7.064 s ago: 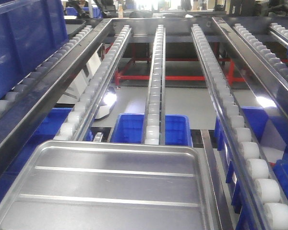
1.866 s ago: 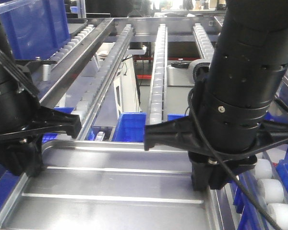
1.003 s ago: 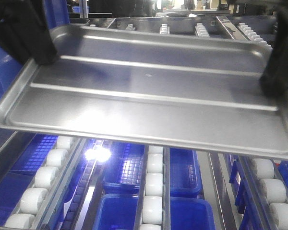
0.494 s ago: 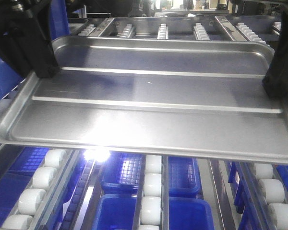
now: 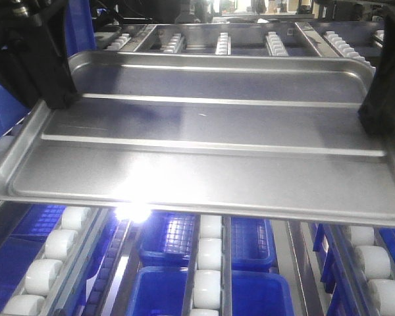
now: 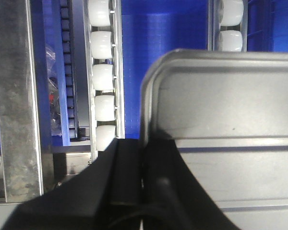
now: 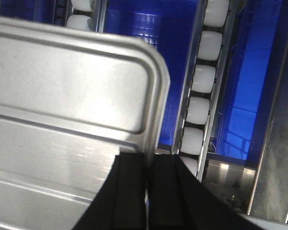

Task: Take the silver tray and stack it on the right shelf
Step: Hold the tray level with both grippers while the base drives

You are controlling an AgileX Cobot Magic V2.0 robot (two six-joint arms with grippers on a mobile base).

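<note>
The silver tray (image 5: 204, 131), shiny with two lengthwise ridges, hangs in the air above the roller rails, nearly level. My left gripper (image 5: 52, 92) is shut on its left rim and my right gripper (image 5: 382, 112) is shut on its right rim. The left wrist view shows the black fingers of the left gripper (image 6: 143, 158) pinching the rim of the tray (image 6: 230, 105) near a rounded corner. In the right wrist view, the right gripper (image 7: 148, 163) clamps the rim of the tray (image 7: 62, 96) the same way. The far end of the rack shows beyond the tray's far edge as a steel crossbar with roller ends in front of it.
White roller rails (image 5: 209, 276) run under the tray, with blue bins (image 5: 250, 289) on a lower level. More rollers (image 5: 375, 263) line the right side, and a steel frame post (image 6: 17, 96) stands left of the left gripper. A blue bin (image 5: 0, 99) sits at the far left.
Both grippers came down, closed on the tray's side rims and lifted it off the rack. Over the last half second the tray's near left corner has dipped slightly; otherwise it holds still.
</note>
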